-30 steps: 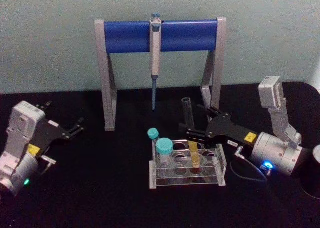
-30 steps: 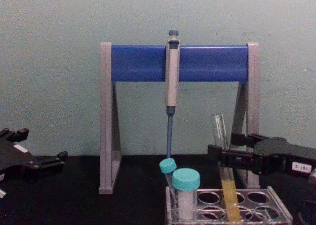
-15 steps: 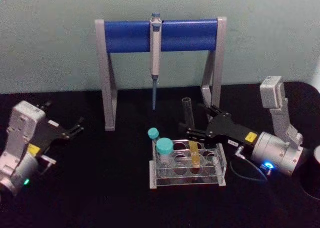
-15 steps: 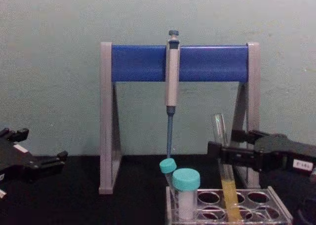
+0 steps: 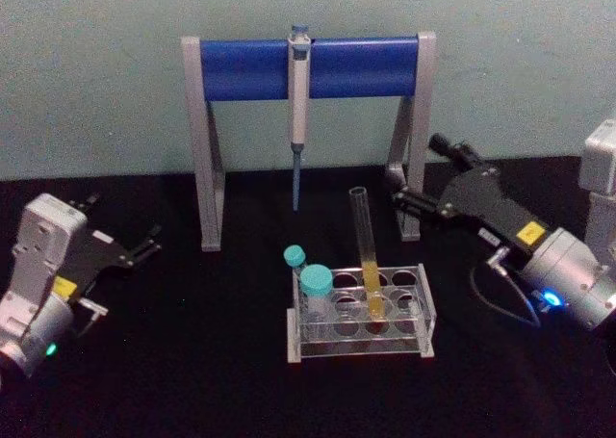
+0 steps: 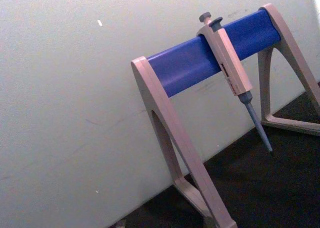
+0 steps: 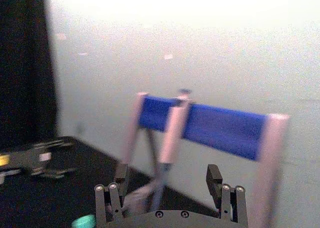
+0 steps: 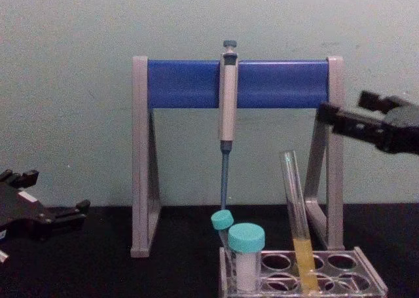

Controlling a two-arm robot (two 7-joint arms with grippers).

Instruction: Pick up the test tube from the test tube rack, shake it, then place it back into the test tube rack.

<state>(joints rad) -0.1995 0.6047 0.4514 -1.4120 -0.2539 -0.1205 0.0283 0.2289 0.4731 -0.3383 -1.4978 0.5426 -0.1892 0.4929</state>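
The test tube stands in the test tube rack, leaning slightly, its yellow liquid sitting low and its open mouth well above the top plate. Nothing grips it. The right claw is raised and off to the right of the tube, near the right leg of the pipette stand; its fingers stand apart and hold nothing, as the right wrist view confirms. The left claw rests parked at the left of the desk, fingers apart and empty.

Judging by this layout, the main risk is the right claw's closeness to the stand leg: a careless sweep could strike the leg and jolt the hanging pipette. A low pass toward the rack could clip the tube's tall, uncapped top, tipping it further or spilling the liquid. The 2 teal-capped tubes sit in the same rack, so any knock to the rack would disturb them too.
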